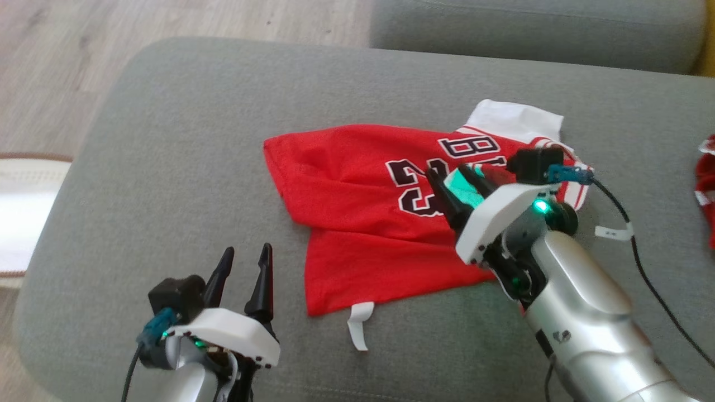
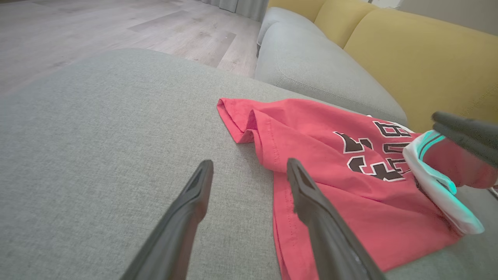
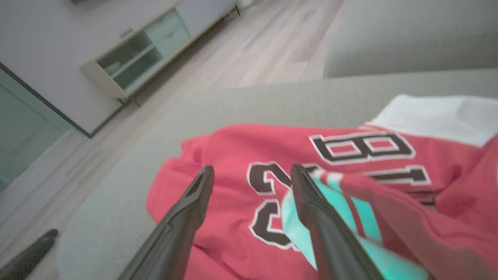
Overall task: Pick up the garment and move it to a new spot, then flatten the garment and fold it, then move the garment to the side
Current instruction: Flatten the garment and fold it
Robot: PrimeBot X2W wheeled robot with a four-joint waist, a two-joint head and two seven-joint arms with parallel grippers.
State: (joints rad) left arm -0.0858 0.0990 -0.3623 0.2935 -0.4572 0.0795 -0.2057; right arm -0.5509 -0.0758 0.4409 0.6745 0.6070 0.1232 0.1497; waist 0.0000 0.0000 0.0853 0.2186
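A red jersey (image 1: 346,167) lies rumpled on the broad grey seat cushion (image 1: 184,139), a little right of its middle. The knit is soft and creased, with a rolled fold along its left edge. Black figures edged in white, a 23 and some block letters, run across the cloth. A flat white sleeve (image 1: 516,120) pokes out at the far side. A narrow white tag (image 1: 359,324) curls from the near hem onto the cushion's coarse weave.

The right gripper (image 1: 447,170) hangs low over the printed part, its two long, dark, tapered fingers standing apart. A striped strip of trim (image 1: 463,188) (it looks turquoise from here) lies against one finger, draped rather than pinched so far as I can see. The left gripper (image 1: 248,251) sits over bare cushion near the jersey's near-left corner, jaws wide and holding nothing.

Pale wood floorboards (image 1: 56,67) show past the cushion's rounded edge. Smooth mustard-yellow back cushions (image 2: 408,58) rise behind the seat.
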